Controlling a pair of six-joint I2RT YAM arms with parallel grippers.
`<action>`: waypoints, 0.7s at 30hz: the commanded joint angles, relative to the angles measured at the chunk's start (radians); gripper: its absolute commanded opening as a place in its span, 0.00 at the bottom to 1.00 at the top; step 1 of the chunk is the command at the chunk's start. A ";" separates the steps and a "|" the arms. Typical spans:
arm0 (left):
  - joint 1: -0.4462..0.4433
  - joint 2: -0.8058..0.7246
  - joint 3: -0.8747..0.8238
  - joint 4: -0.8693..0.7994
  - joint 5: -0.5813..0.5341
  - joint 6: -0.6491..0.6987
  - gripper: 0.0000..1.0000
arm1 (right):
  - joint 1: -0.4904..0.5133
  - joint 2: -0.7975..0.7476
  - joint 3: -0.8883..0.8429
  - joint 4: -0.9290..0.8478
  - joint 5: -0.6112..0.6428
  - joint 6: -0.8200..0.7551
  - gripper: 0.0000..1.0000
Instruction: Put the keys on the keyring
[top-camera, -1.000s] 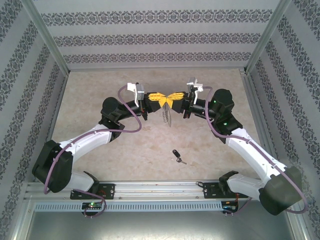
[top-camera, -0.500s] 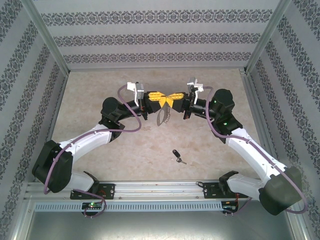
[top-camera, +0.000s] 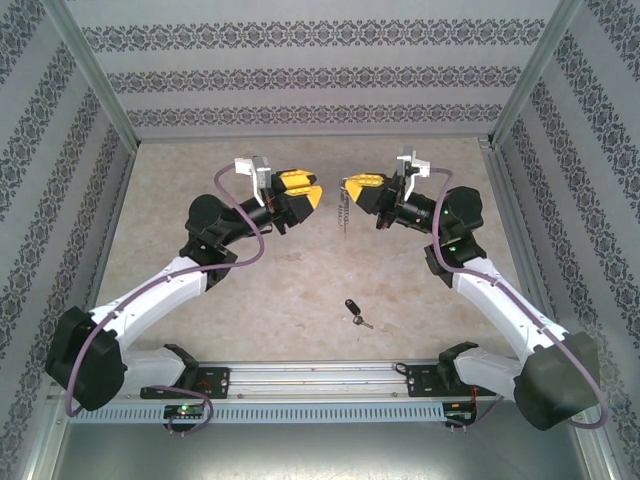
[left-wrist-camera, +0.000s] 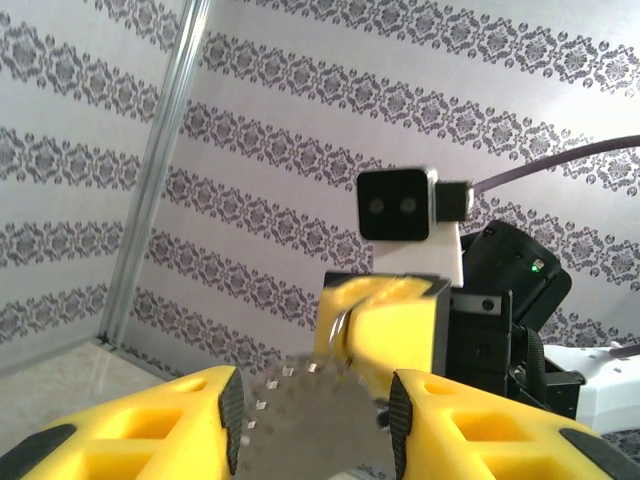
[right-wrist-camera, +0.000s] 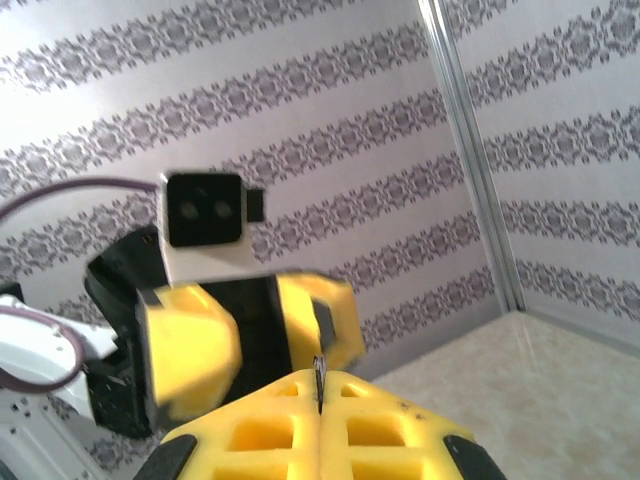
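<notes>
Above the surface (top-camera: 200, 180), the left end effector (top-camera: 314, 187) is held released, its jaws apart. The keyring (top-camera: 345, 210) is grasped by the clenched right end effector (top-camera: 348, 183) and hangs beneath it. The key (top-camera: 353, 312) is seen lying on the surface, well apart.

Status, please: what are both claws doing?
Left gripper open, empty. Right gripper shut on flat grey metal keyring. Small black-headed silver key lies on table. Nothing blocking.
</notes>
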 joint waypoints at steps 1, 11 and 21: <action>-0.009 0.031 0.030 0.019 0.045 -0.079 0.44 | 0.003 0.029 -0.005 0.242 0.035 0.133 0.00; -0.009 0.092 0.057 0.157 0.099 -0.182 0.42 | 0.031 0.111 0.032 0.381 0.065 0.229 0.00; -0.012 0.110 0.073 0.187 0.097 -0.211 0.42 | 0.054 0.141 0.034 0.385 0.053 0.230 0.00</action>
